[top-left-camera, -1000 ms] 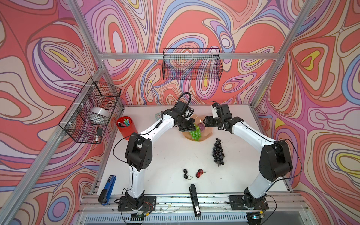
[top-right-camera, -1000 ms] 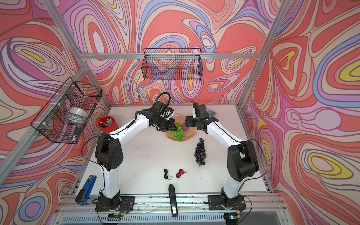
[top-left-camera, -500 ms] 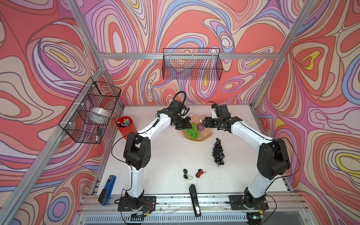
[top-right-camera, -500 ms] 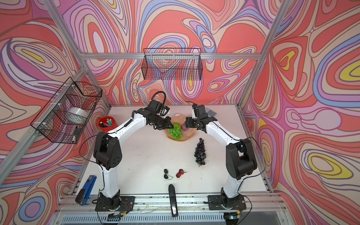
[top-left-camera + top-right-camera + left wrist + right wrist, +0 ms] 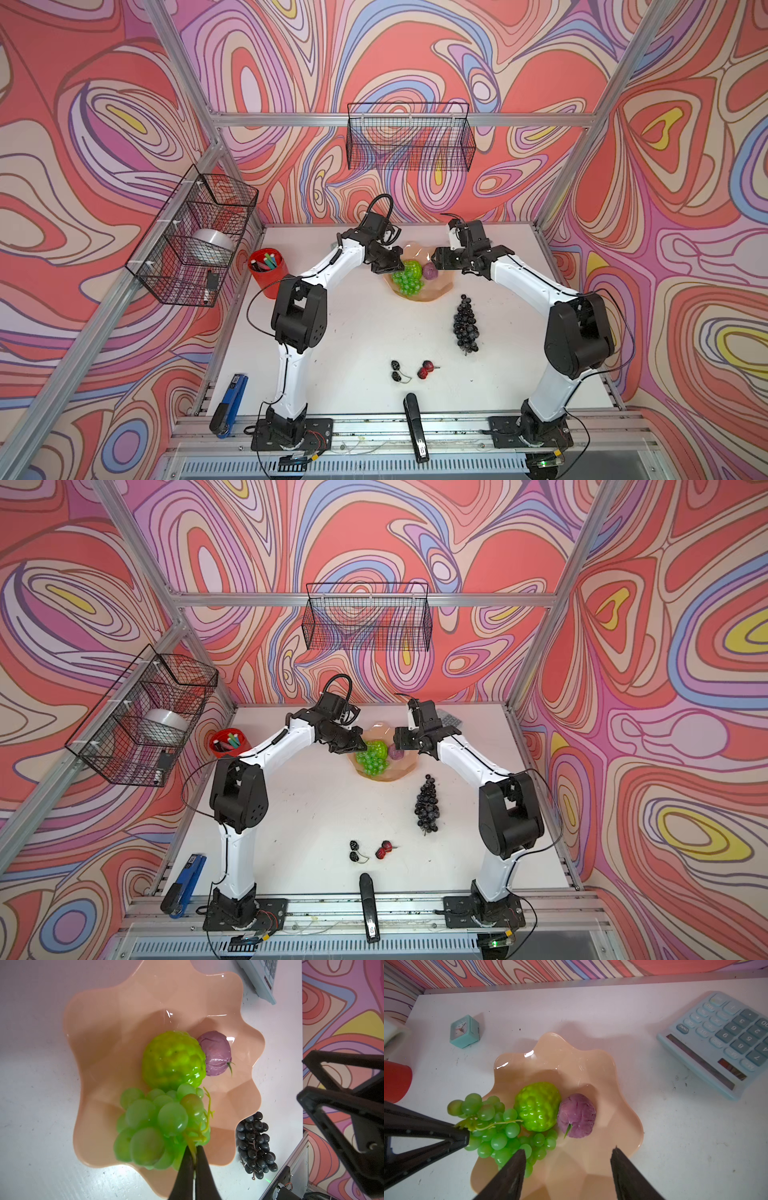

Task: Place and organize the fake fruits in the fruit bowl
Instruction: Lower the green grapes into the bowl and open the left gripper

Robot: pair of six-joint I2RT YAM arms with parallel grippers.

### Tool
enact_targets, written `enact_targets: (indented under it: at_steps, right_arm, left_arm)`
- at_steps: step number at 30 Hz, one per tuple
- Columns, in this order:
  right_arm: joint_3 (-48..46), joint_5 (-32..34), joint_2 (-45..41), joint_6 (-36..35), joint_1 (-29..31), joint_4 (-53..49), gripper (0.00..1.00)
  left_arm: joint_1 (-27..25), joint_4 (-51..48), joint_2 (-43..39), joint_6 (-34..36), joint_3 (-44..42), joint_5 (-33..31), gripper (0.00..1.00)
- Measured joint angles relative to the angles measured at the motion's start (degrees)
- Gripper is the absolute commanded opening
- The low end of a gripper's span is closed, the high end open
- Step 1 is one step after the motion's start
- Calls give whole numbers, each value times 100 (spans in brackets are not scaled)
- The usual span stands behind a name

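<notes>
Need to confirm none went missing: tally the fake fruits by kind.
Grape bunches: 2 (green grape bunch, dark grape bunch)
Round fruits: 2 (lime-green ball, mauve ball)
Berry pairs: 2 (black berry pair, red berry pair)
Total: 6

Both top views look down steeply from above the front of the table (image 5: 353, 332); both wrist cameras sit close over the bowl (image 5: 124, 1022) all four share.
</notes>
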Motion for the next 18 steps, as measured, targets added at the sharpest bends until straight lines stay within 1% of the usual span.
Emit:
enact_targets:
  at_steps: [9, 13, 15, 18]
  right_arm:
    - [0, -4, 24, -46, 0, -9, 68]
    - [0, -9, 24, -46, 0, -9, 68]
    - [0, -11, 24, -46, 0, -11, 69]
    - [0, -22, 24, -46, 0, -13, 69]
  left_arm:
    - [85, -155, 581, 85, 717, -157, 0]
    - [90, -210, 839, 140, 973, -153, 2]
    - [90, -229, 916, 149, 1040, -149, 6]
    - [90, -256, 1029, 162, 1172, -107, 17]
